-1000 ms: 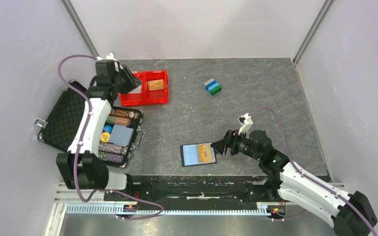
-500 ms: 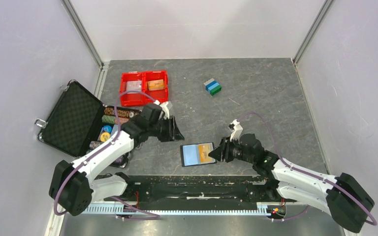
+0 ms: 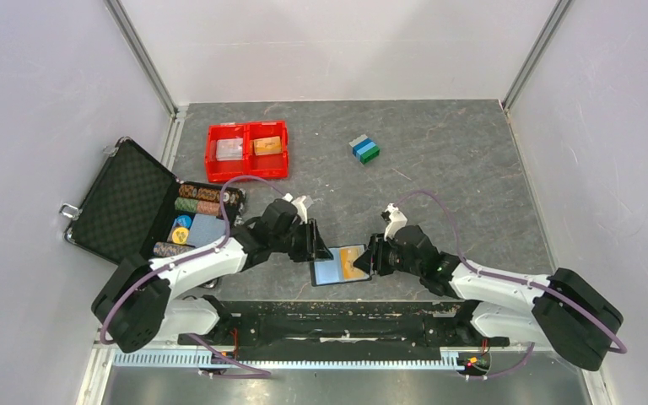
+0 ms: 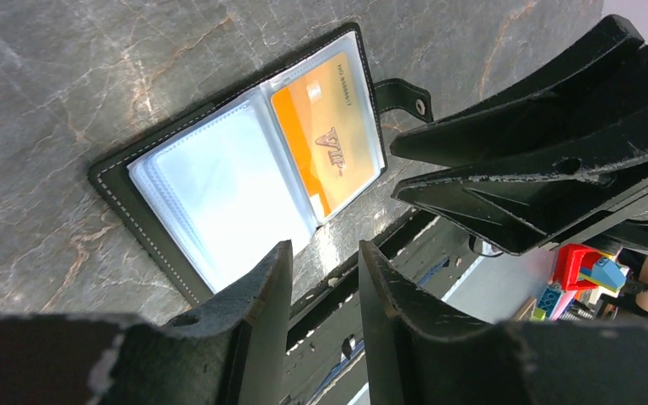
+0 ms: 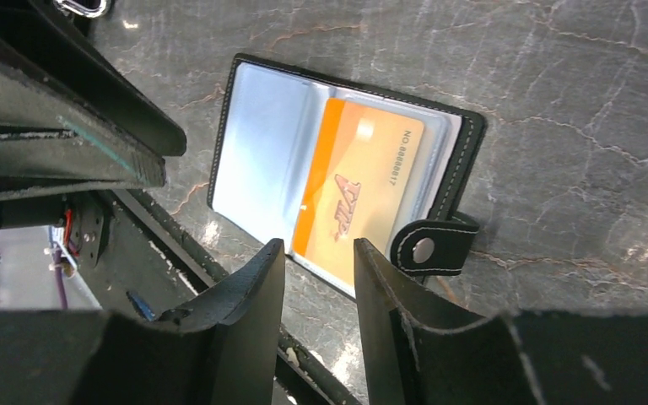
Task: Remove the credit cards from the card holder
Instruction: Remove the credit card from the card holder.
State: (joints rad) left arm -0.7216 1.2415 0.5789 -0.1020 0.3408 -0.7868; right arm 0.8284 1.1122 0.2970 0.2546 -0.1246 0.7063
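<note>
From above, the open black-edged card holder (image 3: 329, 267) with glossy blue-grey sleeves lies flat on the grey stone-patterned worktop (image 3: 456, 177). An orange credit card (image 3: 354, 263) sits in its right-hand sleeve. The left arm (image 3: 219, 253) has the left jaws at the holder's left edge, and the right arm (image 3: 481, 283) has the right jaws at its right edge. Contact cannot be told from here. A red two-compartment plastic tray (image 3: 246, 173) stands well beyond the holder to its left, holding a greyish card (image 3: 229, 148) and a second orange card (image 3: 267, 145). An open black foam-lined case (image 3: 122, 198) lies left of the holder. Stacked grey, blue and green blocks (image 3: 364, 149) stand beyond it.

From the left wrist, the left jaws are narrowly parted with nothing between them, just off the holder's (image 4: 211, 186) edge near its fold. The orange credit card (image 4: 329, 135) fills the farther sleeve.

From the right wrist, the right jaws are likewise a little apart and empty. They are at the holder's (image 5: 257, 152) edge beneath the orange credit card (image 5: 363, 194), beside the holder's black snap strap (image 5: 426, 246).
</note>
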